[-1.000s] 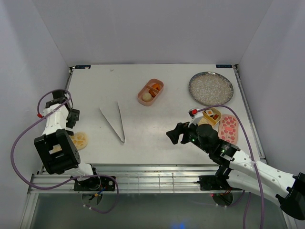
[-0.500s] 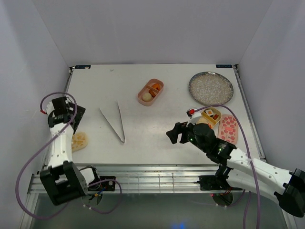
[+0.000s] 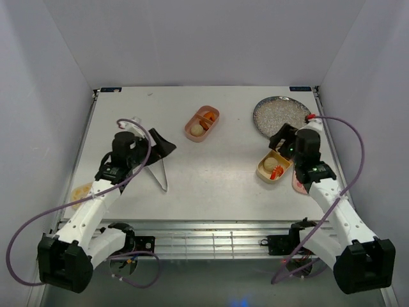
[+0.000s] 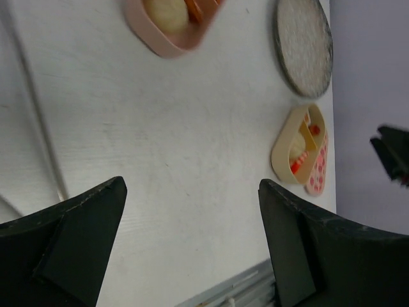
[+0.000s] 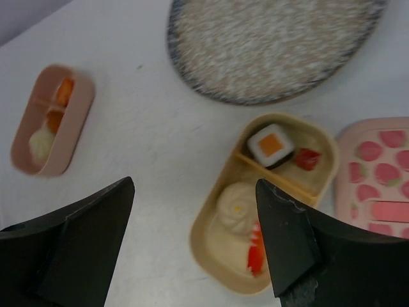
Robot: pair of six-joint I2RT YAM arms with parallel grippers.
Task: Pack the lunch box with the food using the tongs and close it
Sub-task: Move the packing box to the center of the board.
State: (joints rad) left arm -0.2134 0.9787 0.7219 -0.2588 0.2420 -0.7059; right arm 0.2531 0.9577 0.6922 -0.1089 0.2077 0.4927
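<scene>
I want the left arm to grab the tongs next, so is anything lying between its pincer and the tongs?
Nothing visible does. From above, the open left pincer is over the spread ends of the tongs, with only bare table around them. The pink tray lies well off to the right.

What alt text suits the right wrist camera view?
The open black right gripper hovers over a tan-yellow plastic tray holding a dark-wrapped roll and cream bun. Around it lie a round grey speckled plate, pink tray and pink patterned lid.
</scene>
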